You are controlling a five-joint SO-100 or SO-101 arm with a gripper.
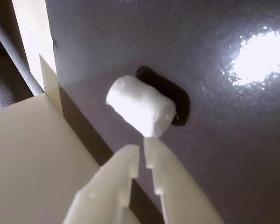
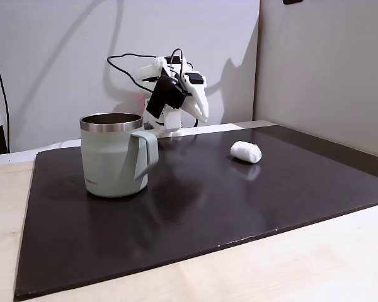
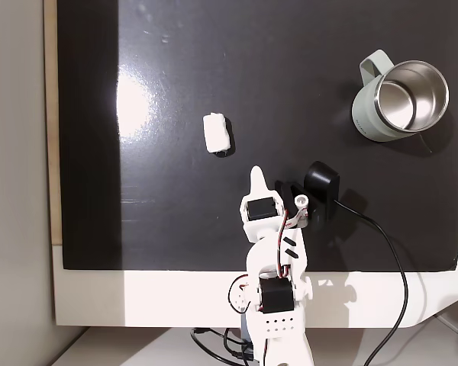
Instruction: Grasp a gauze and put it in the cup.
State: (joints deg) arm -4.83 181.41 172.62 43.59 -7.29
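Observation:
The gauze [image 1: 140, 105] is a small white rolled wad lying on the dark mat, just beyond my fingertips in the wrist view. My white gripper [image 1: 142, 148] is shut, its two fingers side by side with nothing between them. In both fixed views the gauze [image 2: 246, 151] [image 3: 217, 133] lies apart from the gripper [image 2: 205, 116] [image 3: 257, 177], which hovers above the mat, short of it. The cup [image 2: 113, 157] [image 3: 366, 114], a sage-green mug with a steel rim, stands upright far off on the other side of the arm.
A black mat [image 2: 208, 207] [image 3: 290, 61] covers most of the pale table. The white arm base [image 3: 278, 320] sits at the mat's edge, with a black cable [image 3: 389, 252] trailing beside it. A bright light glare [image 1: 261, 56] lies on the mat.

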